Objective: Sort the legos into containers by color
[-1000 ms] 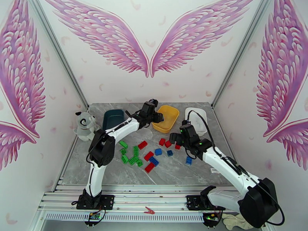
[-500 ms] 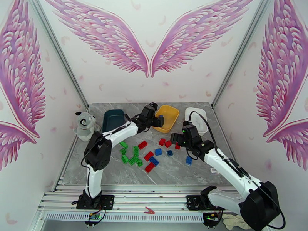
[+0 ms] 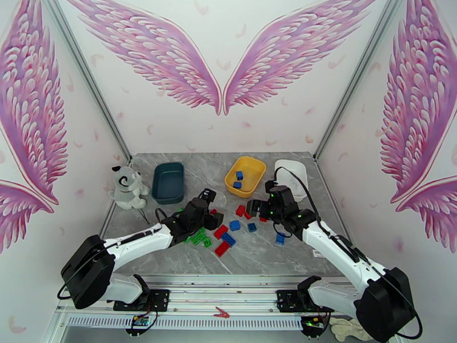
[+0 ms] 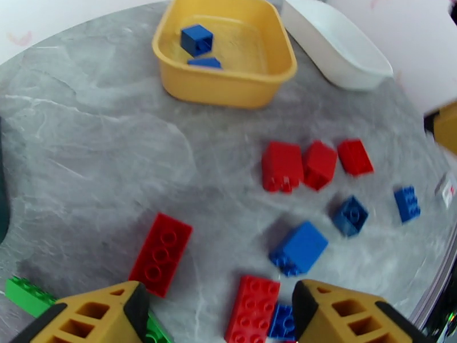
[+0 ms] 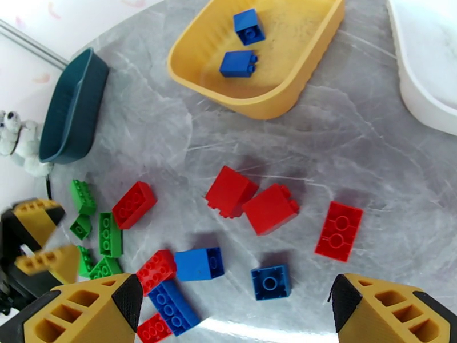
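Teal tray (image 3: 168, 184), white tray (image 3: 289, 169), yellow tray (image 3: 252, 168) — two blue bricks (image 3: 239, 175) inside

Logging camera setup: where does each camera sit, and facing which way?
Top external: high behind the bases, looking down over the grey marble table; both arms show.
Left wrist: on the left arm, facing the yellow plastic tray; open left gripper at bottom.
Right wrist: likewise, over red and blue studded bricks; open right gripper below.
Shared: both wrist views show that tray holding two blue bricks.
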Motion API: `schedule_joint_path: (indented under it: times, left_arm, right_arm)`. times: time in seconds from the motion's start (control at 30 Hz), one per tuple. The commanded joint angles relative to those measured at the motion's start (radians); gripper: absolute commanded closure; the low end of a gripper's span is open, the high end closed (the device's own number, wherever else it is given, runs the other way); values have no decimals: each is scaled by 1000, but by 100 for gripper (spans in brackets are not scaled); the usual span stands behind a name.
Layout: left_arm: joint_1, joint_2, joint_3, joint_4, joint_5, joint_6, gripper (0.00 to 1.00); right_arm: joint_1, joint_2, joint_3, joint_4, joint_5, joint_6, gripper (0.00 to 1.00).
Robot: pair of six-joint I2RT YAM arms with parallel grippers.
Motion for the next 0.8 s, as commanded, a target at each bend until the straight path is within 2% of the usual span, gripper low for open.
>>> schedule_joint_path:
  times: [0.0, 0.13, 0.37, 0.6, 0.77]
  left_arm:
    - [-43, -41, -45, 103, 40, 70, 25]
    - [-67, 28, -44, 155, 62, 108, 22]
    - [-78, 241, 97, 137, 70, 186, 25]
    - [-88, 367, 202, 115, 98, 245, 24]
    - [-88, 455, 278, 71, 157, 273, 25]
  right_arm:
    - [-3, 41, -13, 37, -65, 21, 6]
    - [-4, 53, -8, 31, -60, 22, 6]
    - [-31, 0, -27, 18, -34, 38, 0]
    - [-90, -21, -50, 28, -94, 52, 1]
    - [-123, -28, -61, 37, -133, 60, 1]
